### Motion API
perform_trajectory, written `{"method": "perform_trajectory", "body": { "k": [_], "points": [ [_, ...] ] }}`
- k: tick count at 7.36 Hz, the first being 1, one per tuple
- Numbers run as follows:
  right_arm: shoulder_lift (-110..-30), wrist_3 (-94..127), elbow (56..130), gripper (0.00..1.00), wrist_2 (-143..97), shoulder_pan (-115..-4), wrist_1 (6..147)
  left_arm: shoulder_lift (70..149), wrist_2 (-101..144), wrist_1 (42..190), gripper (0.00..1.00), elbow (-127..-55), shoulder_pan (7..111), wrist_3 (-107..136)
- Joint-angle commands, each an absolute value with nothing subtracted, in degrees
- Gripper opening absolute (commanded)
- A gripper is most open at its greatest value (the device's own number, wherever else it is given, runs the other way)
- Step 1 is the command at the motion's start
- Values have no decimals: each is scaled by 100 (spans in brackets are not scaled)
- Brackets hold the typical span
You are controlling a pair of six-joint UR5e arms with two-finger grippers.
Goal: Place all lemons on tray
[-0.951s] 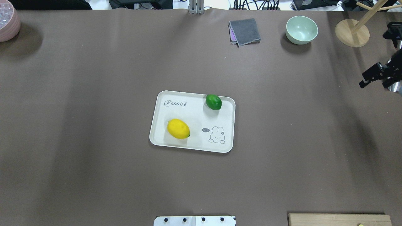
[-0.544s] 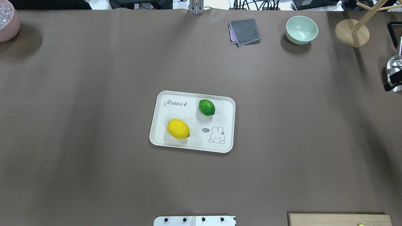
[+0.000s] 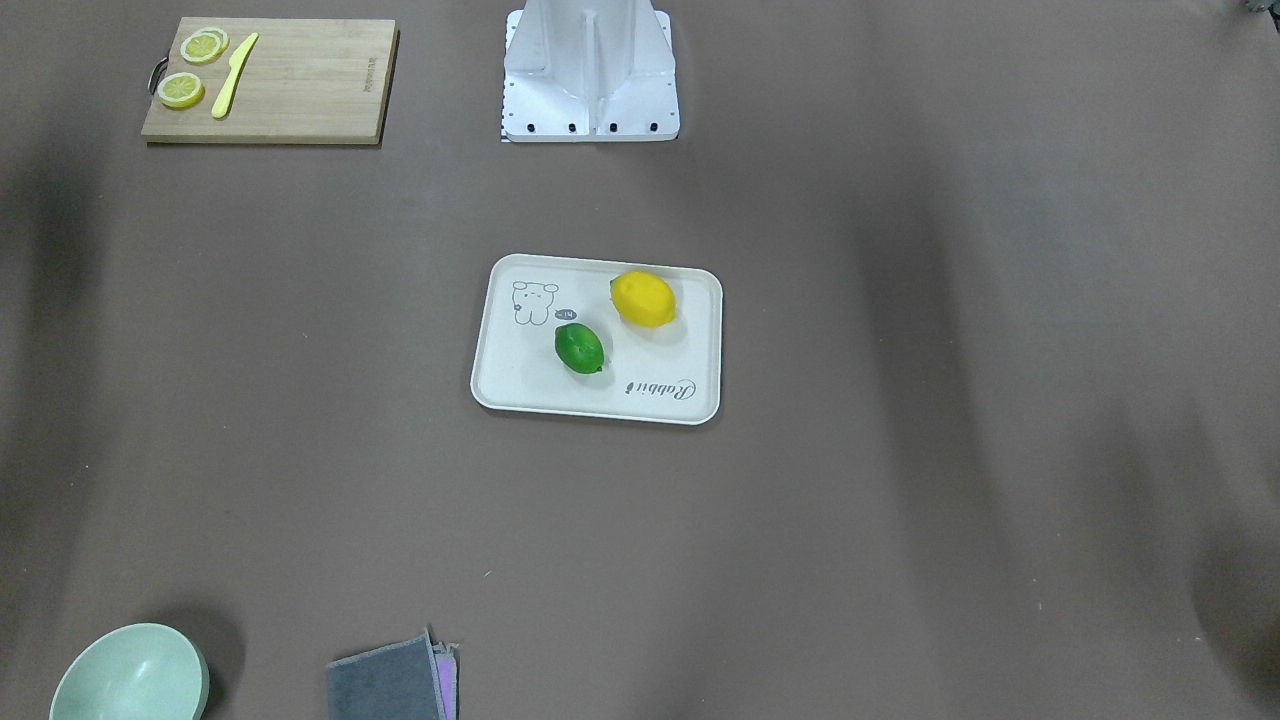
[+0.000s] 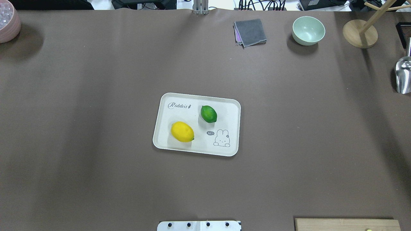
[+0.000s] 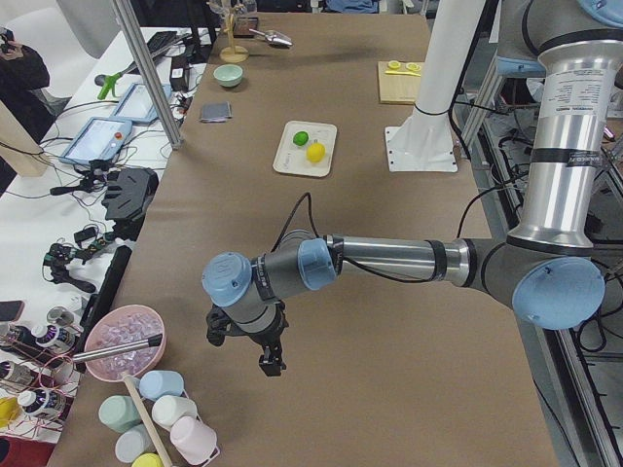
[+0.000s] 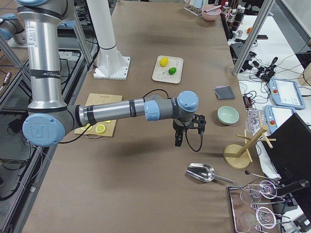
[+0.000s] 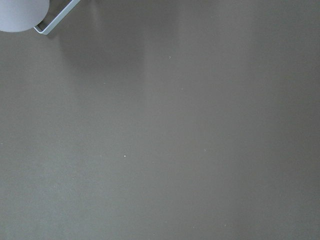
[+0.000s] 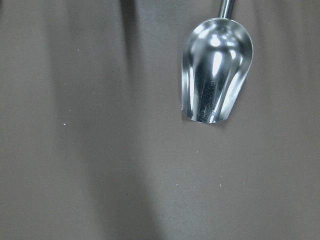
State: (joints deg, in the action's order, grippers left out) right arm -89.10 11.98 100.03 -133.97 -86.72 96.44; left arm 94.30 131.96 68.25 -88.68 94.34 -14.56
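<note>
The cream-white tray [image 4: 226, 119] lies at the table's middle and also shows in the front view [image 3: 520, 385]. The yellow lemon [image 4: 182, 131] lies on its near left part. The green lemon [image 4: 208, 114] lies on it near the middle, apart from the yellow one. Both show in the front view, yellow [image 3: 643, 298] and green [image 3: 579, 347]. My left gripper [image 5: 241, 350] shows only in the exterior left view, far from the tray. My right gripper [image 6: 187, 135] shows in the exterior right view, near a metal scoop. Both grippers are open.
A wooden cutting board [image 3: 300, 85] holds lemon slices and a yellow knife. A green bowl [image 4: 308, 30], a grey cloth [image 4: 250, 32], a wooden rack [image 4: 359, 33], a metal scoop [image 4: 403, 75] and a pink bowl [image 4: 8, 21] stand along the far side and ends.
The green lemon has rolled left and toward the robot on the tray. The right gripper has left the overhead view at its right edge.
</note>
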Motion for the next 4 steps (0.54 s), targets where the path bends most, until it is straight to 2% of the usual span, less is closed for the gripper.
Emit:
{"method": "perform_trajectory", "body": {
  "k": [1,4],
  "points": [
    [-8912,1090,10011,99,-13403,-8771,9747,9439,13175,6820,98,-8903,9431,-1354],
    [-8921,1090,10011,99,-13403,-8806,9747,9439,13175,6829,98,-8930,9439,-1116]
  ]
}}
